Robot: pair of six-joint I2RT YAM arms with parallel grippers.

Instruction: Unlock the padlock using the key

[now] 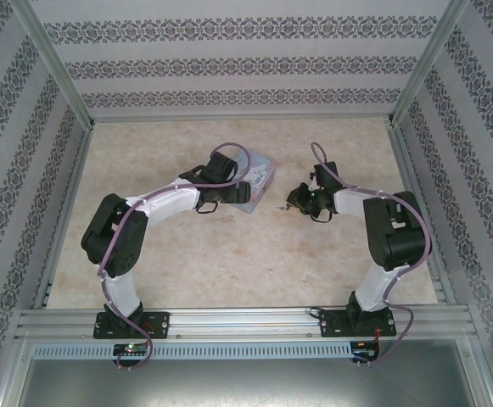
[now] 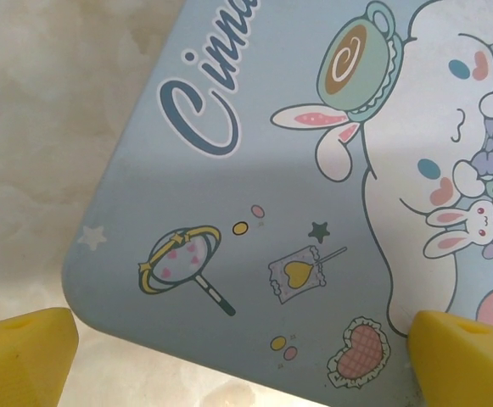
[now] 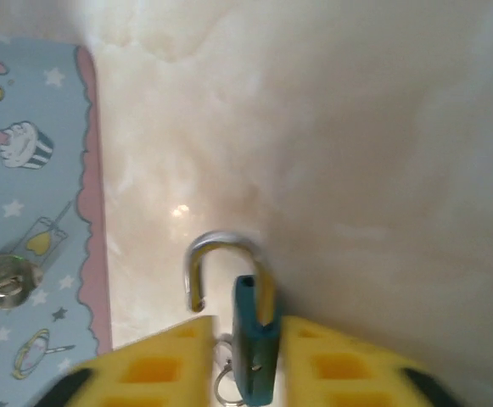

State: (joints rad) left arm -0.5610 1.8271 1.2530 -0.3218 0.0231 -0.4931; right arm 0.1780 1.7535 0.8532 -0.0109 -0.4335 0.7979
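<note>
The padlock [image 3: 253, 339], a small teal body, stands upright between the yellow fingers of my right gripper [image 3: 248, 331]. Its silver shackle [image 3: 216, 246] is swung out, with one leg free of the body. The right finger [image 3: 331, 365] lies against the lock; a narrow gap separates the left finger [image 3: 157, 365] from it. A thin wire ring [image 3: 223, 386] shows in that gap at the lock's base; the key itself is hidden. My left gripper [image 2: 242, 356] is open wide above a corner of the pale-blue cartoon tin [image 2: 229, 212].
The tin [image 1: 259, 174] lies flat mid-table, partly under the left gripper [image 1: 229, 193], with the right gripper [image 1: 290, 200] just right of it. A round metal fitting [image 3: 7, 281] sits on the tin's side. Patterned walls [image 1: 246, 59] and aluminium rails enclose the marbled tabletop [image 1: 246, 263].
</note>
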